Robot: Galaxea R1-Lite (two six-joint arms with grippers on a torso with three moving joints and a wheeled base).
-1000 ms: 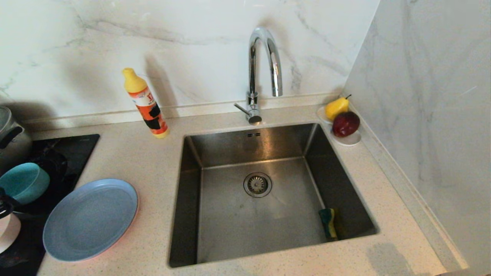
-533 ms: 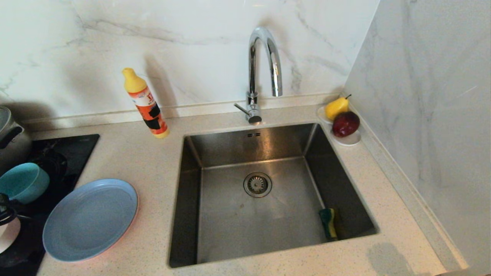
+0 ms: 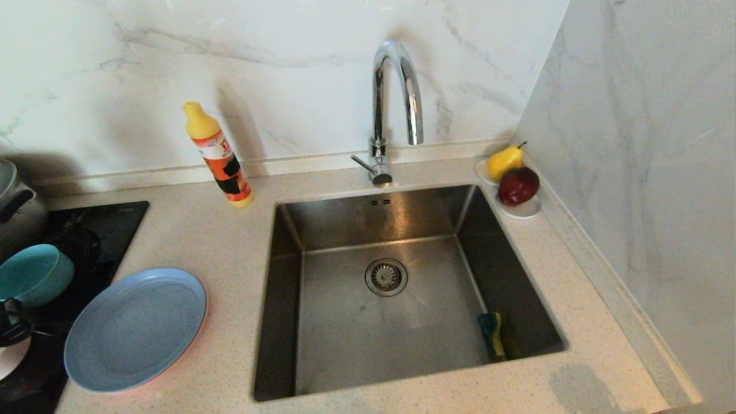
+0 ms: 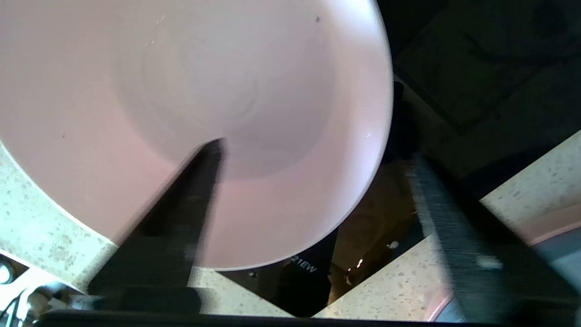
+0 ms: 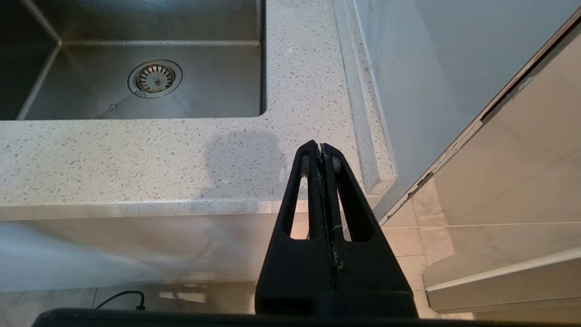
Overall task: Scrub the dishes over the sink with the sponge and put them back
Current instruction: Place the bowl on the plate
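- The left gripper (image 4: 313,181) sits at the far left edge of the scene, over the black cooktop (image 3: 86,230). Its jaws stand wide apart, astride the rim of the pale pink-white bowl (image 4: 190,91).
- In the left wrist view one finger (image 4: 181,204) lies inside the bowl and the other (image 4: 449,218) lies outside its rim. Whether either finger touches the bowl cannot be told.
- In the head view only a sliver of that bowl (image 3: 8,356) and a dark part of the left gripper (image 3: 11,325) show at the left border.
- The teal bowl (image 3: 34,273) rests on the cooktop, just beyond the gripper.
- The grey-blue plate (image 3: 135,328) lies on the speckled counter (image 3: 218,241) between the cooktop and the sink (image 3: 397,287). A thin salmon-pink edge (image 3: 172,376) shows under its near rim.
- The sponge (image 3: 493,333) stands on edge in the near right corner of the sink, against the right wall, well apart from the dishes.
- The round drain (image 3: 386,276) sits in the middle of the sink floor, with the tap (image 3: 394,92) curving above the far rim.
- A yellow-and-orange bottle (image 3: 218,155) stands on the counter to the far left of the sink.
- A small white dish (image 3: 520,210) with a pear (image 3: 504,161) and a red apple (image 3: 518,185) sits in the far right corner.
- A steel pot (image 3: 14,201) stands at the far left.
- The right gripper (image 5: 320,152) is parked above the counter's near right edge, its fingers pressed together and holding nothing.
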